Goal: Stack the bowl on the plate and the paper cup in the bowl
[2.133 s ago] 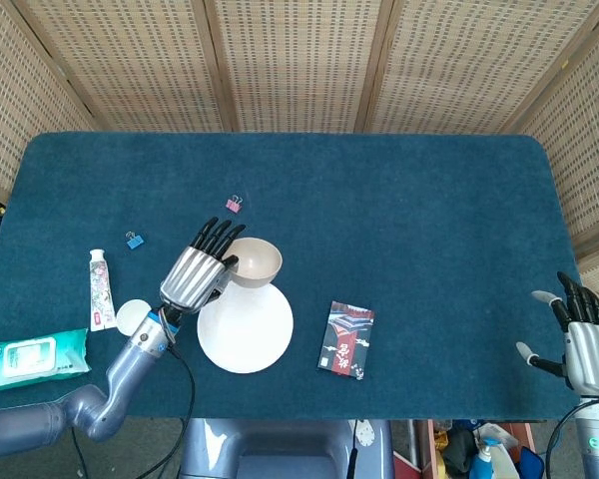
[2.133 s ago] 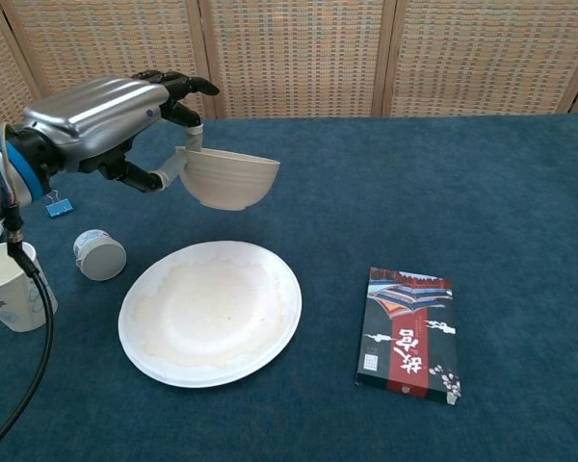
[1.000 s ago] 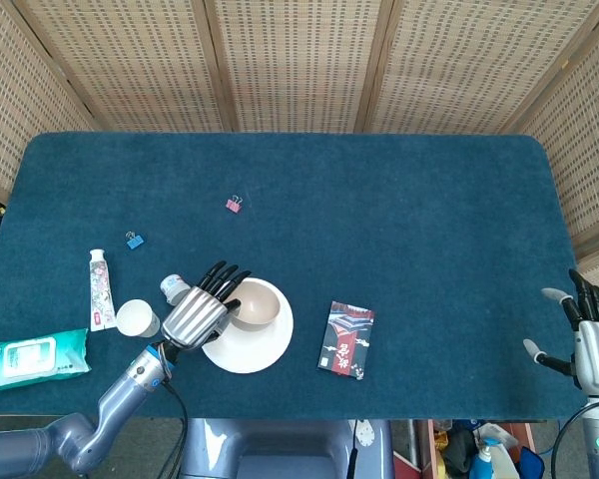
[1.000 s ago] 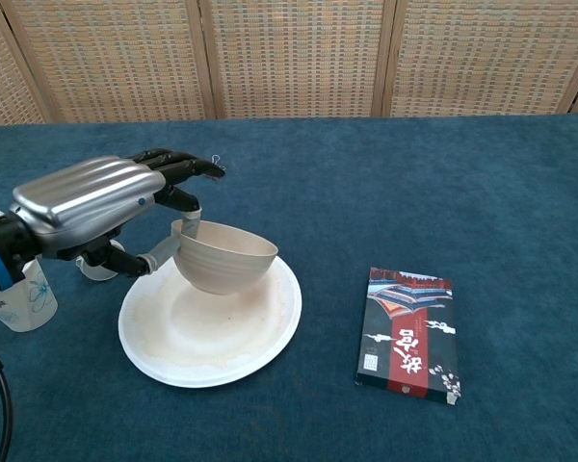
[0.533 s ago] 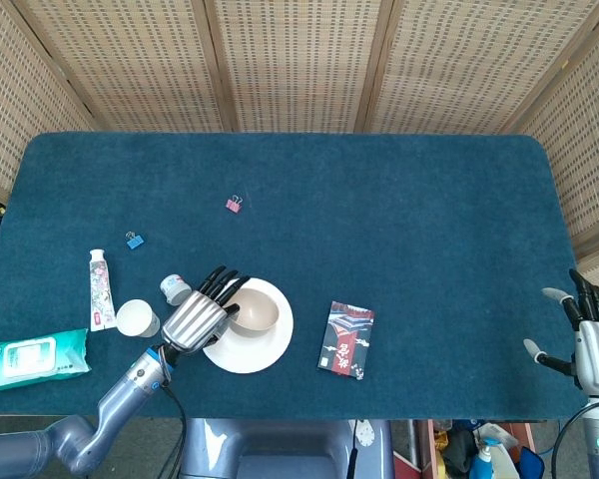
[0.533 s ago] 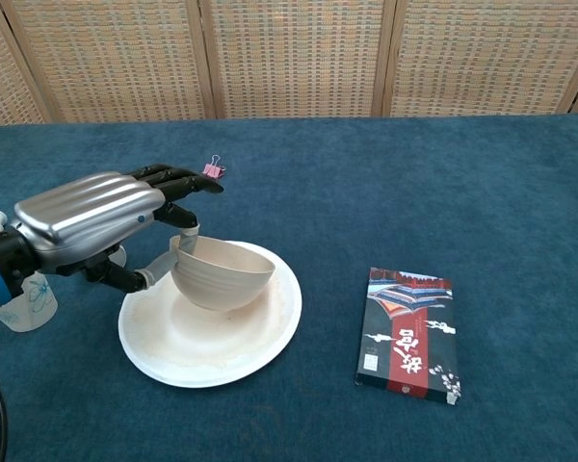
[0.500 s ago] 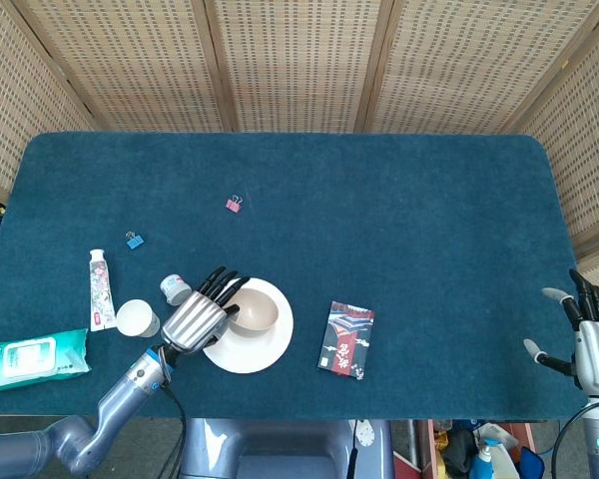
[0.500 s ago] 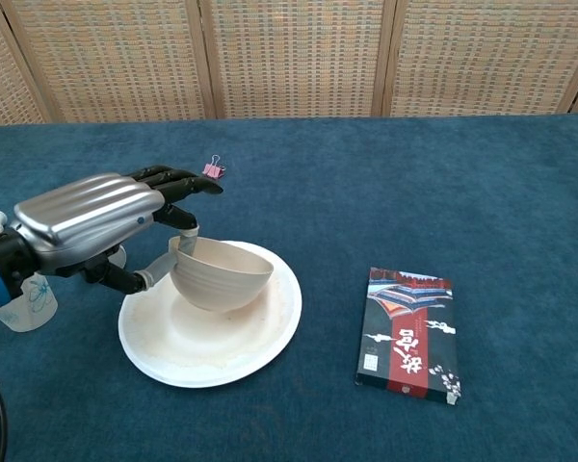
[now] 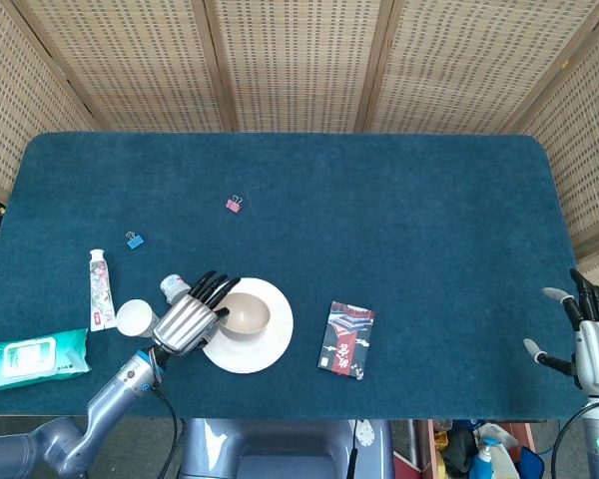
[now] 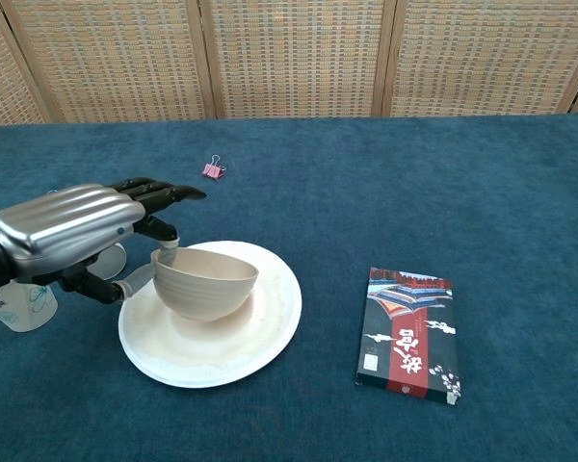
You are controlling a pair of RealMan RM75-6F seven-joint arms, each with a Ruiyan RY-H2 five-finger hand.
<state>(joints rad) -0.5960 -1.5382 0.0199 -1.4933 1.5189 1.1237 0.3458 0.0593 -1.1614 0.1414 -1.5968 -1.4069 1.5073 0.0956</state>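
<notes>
Your left hand (image 10: 72,231) grips the bowl's (image 10: 205,283) rim as it sits on the plate (image 10: 270,327), cup (image 10: 19,303) just beside; your right hand (image 9: 589,344) hangs empty, fingers spread.

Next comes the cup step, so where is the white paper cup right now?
In the head view the white paper cup stands on the blue table's left side, between the toothpaste tube and the left hand, left of the white plate.

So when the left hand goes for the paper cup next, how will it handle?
The paper cup looks thin-walled and empty, so probably light and easily crushed. It stands upright on soft cloth, close beside the left hand, so a nudge could tip it.
</notes>
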